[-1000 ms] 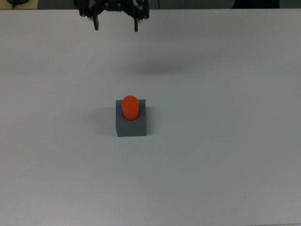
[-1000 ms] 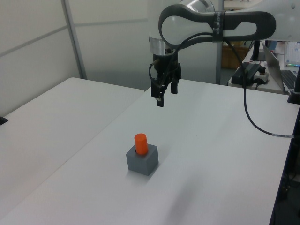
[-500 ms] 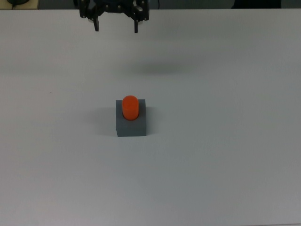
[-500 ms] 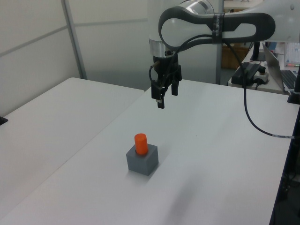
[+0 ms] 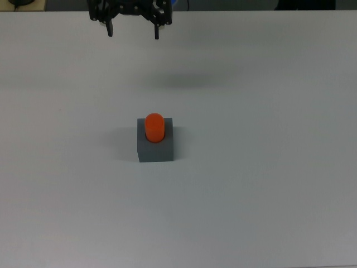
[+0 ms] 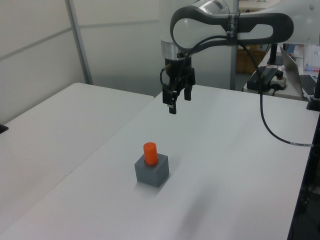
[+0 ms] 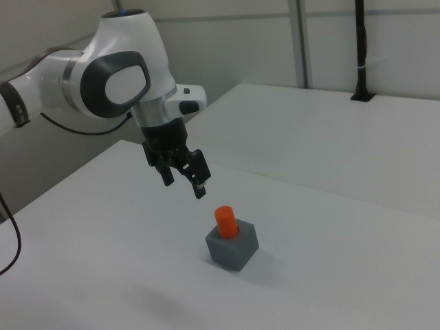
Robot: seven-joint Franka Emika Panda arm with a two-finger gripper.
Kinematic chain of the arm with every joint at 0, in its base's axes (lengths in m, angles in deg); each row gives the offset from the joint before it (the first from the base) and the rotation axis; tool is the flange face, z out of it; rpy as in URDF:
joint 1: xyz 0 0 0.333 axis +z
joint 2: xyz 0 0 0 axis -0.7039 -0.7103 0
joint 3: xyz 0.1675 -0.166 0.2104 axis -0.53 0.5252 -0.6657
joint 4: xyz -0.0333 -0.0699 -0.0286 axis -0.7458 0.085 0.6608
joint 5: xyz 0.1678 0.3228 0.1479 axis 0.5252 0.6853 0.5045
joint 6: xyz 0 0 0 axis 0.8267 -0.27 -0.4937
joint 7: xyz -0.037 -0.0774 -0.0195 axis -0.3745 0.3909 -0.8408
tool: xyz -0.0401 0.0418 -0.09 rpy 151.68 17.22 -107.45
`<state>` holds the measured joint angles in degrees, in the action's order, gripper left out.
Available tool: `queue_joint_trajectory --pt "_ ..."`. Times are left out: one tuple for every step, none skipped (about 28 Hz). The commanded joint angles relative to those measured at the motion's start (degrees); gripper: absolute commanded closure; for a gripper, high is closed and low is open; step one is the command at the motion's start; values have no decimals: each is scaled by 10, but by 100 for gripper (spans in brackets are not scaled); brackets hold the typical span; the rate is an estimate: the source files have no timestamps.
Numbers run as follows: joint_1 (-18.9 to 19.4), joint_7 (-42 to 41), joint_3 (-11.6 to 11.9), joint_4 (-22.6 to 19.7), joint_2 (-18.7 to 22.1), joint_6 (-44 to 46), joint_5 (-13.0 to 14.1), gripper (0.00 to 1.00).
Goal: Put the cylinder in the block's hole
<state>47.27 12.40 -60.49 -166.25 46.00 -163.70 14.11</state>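
Smooth orange cylinder (image 5: pixel 154 127) stands upright in the matte grey block (image 5: pixel 155 146); gripper (image 5: pixel 133 31) hangs at twelve o'clock, fingers wide, empty

Arm: white and grey, elbow bent, wrist pointing down. Pincer (image 5: pixel 133 32): black, raised in the air, two fingers (image 7: pixel 200 190) spread apart, tips downward, holding nothing.

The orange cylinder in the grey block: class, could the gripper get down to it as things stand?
Probably yes. The orange cylinder stands upright in the grey block, top exposed. The gripper hangs above the table, fingers open and empty, with nothing between them.
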Motion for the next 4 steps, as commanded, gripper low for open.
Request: queue_joint_trajectory --pt "2 8 1 -13 8 -16 -4 0" --pt "2 8 1 -13 8 -16 -4 0" --pt "2 8 1 -13 9 -15 -4 0" --pt "2 8 1 -13 9 -15 -4 0"
